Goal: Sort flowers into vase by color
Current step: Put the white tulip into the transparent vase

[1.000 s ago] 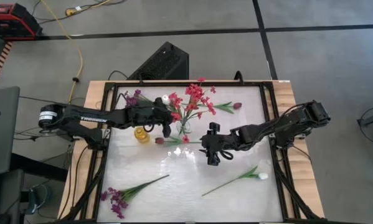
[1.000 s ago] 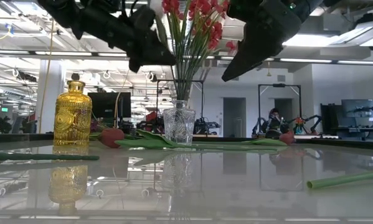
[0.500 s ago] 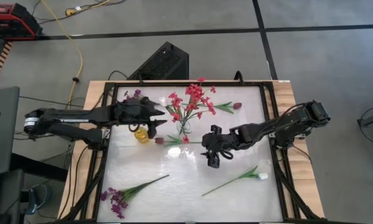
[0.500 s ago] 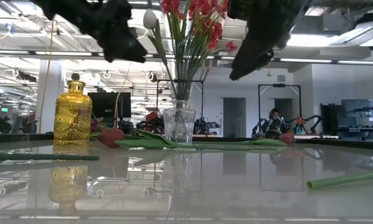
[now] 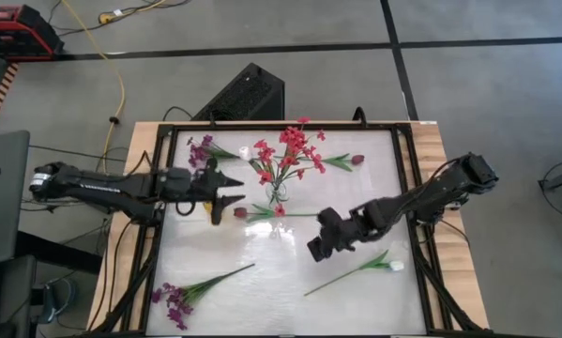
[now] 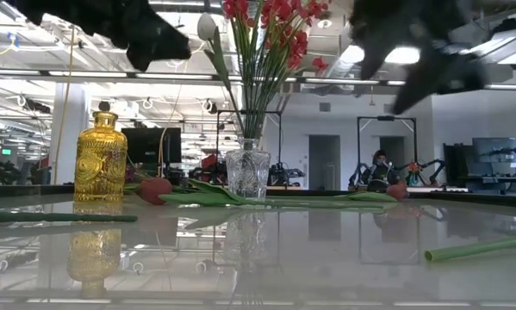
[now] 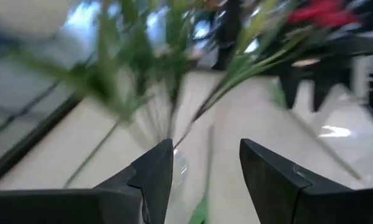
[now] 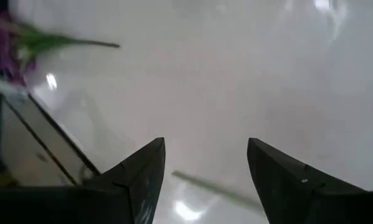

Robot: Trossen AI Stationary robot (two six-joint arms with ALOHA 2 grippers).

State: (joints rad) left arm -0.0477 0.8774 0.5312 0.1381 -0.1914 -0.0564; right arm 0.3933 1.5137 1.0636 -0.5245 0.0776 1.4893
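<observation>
A clear glass vase [image 5: 277, 194] [image 6: 247, 172] holds red-pink sprigs [image 5: 286, 150] and one white bud [image 6: 207, 26]. On the table lie a purple sprig [image 5: 202, 148] at the far left, another purple sprig [image 5: 177, 300] at the near left, a maroon bud [image 5: 357, 160] at the far side, a second maroon bud [image 5: 241, 212] beside the vase, and a white-bud sprig [image 5: 393, 266] at the near right. My left gripper [image 5: 229, 197] [image 7: 205, 146] hangs open left of the vase. My right gripper [image 5: 315, 249] [image 8: 205, 143] is open above bare table, left of the white-bud sprig.
A yellow glass bottle [image 6: 100, 159] stands left of the vase; in the high view my left gripper covers most of it. A black frame [image 5: 407, 178] rims the table. Bare table surface [image 5: 262, 244] lies between the vase and the near sprigs.
My left gripper has drawn back from the vase's flowers toward the table's left edge, opening wider; the white bud stays in the vase. My right gripper has moved toward the near edge and lower, nearer the white-bud sprig.
</observation>
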